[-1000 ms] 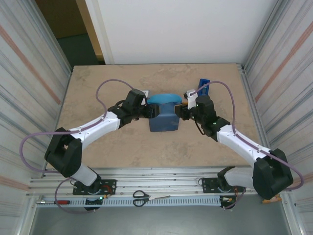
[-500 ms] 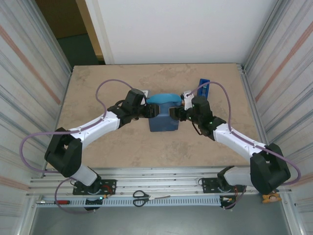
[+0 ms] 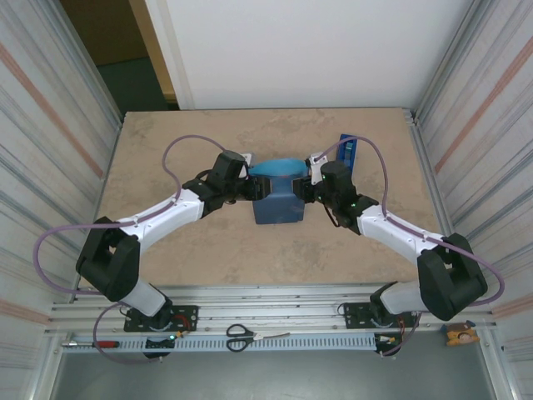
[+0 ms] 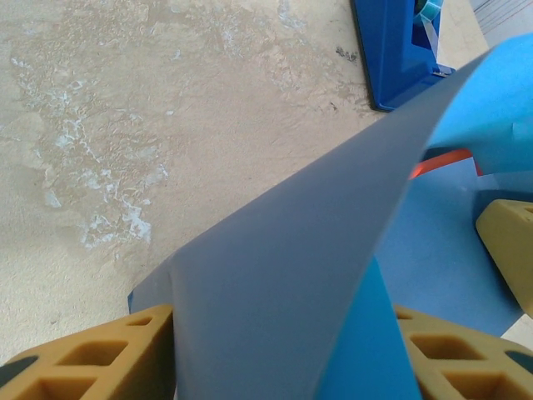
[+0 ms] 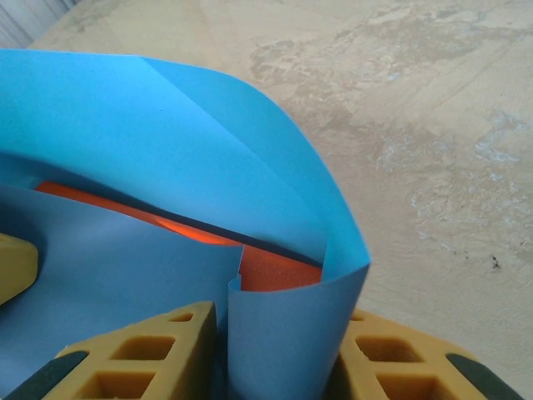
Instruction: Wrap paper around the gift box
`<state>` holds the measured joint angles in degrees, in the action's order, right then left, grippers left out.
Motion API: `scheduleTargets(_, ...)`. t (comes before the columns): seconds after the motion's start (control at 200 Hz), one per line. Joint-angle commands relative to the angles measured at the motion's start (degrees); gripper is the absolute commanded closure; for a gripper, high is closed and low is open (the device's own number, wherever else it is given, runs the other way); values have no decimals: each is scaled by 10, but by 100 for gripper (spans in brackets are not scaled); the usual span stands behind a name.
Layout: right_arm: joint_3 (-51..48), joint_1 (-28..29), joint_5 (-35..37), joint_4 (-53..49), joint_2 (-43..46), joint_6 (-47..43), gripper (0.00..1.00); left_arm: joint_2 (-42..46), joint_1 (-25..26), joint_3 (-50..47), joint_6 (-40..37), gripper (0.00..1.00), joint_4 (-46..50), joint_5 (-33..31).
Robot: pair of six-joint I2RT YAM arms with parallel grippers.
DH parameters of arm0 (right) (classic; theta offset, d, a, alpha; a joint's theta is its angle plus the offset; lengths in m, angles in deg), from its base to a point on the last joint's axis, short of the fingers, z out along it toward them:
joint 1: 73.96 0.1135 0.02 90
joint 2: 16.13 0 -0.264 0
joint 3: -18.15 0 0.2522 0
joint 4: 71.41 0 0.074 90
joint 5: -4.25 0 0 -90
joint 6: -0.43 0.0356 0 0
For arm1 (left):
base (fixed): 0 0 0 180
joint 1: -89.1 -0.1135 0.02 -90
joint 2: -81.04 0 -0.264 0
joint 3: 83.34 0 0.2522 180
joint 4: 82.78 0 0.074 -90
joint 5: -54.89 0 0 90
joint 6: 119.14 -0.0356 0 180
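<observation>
Paper over one gift box is pinched by left end effector and right end effector.

You see the paper rise as a grey-blue fold between the two yellow fingers of your left gripper, touching both. Behind it shows a thin orange strip of the gift box. A blue tape dispenser stands on the table, upper right. The yellow piece at the right edge is perhaps another finger.
</observation>
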<state>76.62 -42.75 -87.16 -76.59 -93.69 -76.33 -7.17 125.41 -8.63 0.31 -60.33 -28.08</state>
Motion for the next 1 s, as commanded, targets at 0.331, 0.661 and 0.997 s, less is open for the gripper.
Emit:
scheduleTargets(0.331,10,8,17,-8,20,-16,77,-19,-1,-17,-4,45,41,11)
scheduleTargets(0.661,26,13,18,-27,8,-12,89,-19,-1,-15,-4,45,41,11)
scheduleTargets(0.997,31,30,68,-31,10,-24,81,-20,-1,-15,-1,45,40,13)
